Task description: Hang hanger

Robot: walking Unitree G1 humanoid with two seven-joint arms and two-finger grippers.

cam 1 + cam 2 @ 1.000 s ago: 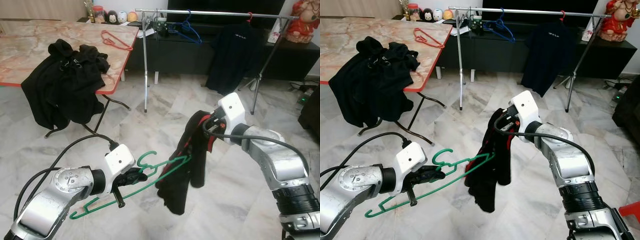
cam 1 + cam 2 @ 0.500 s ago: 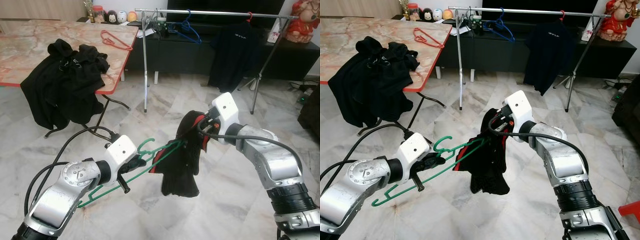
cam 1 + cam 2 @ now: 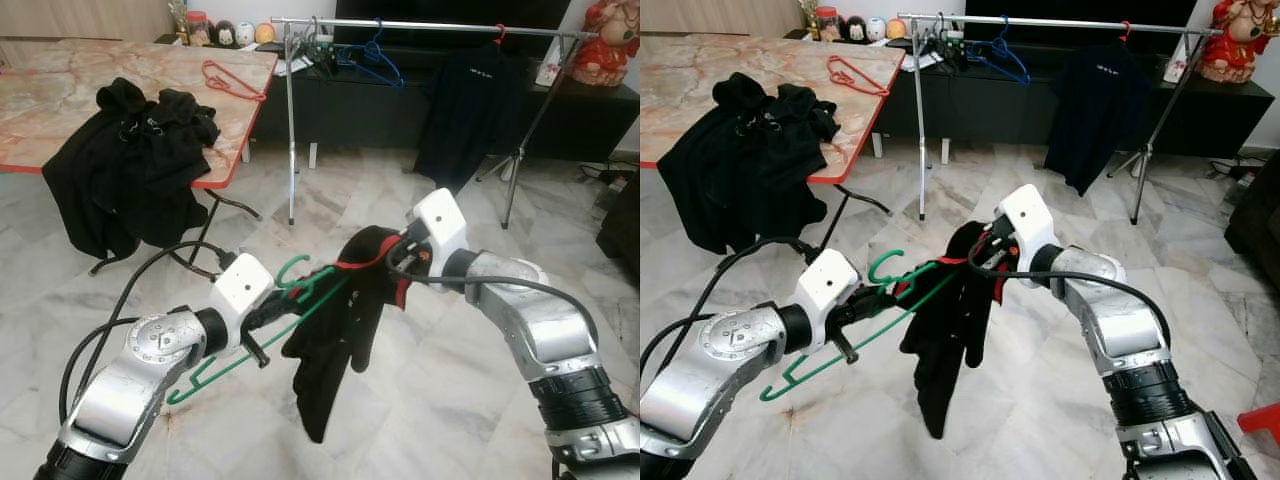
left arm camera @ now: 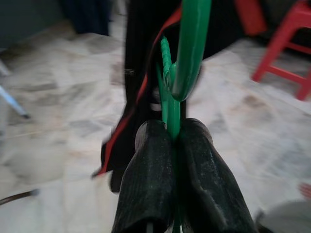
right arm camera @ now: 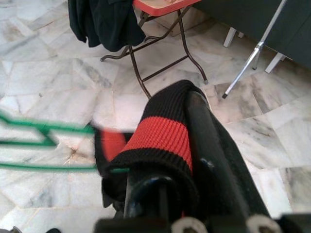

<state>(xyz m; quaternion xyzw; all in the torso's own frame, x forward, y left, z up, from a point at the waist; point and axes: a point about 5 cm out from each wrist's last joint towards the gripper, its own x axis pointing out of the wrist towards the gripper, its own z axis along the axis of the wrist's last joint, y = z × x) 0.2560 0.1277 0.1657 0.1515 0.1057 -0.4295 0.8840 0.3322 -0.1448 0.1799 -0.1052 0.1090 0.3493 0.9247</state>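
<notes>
One thin green plastic hanger (image 3: 300, 310)

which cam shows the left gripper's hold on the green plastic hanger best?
Left wrist view: both black fingers press shut on the green plastic hanger, close up. The head views show the left gripper and the whole hanger from afar, its far end in the black garment. The right wrist view catches blurred green bars.

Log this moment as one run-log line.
left tool: shut on green hanger | right tool: shut on black garment | hanger end inside garment collar | clothes rack: ahead, hanger not yet hung
</notes>
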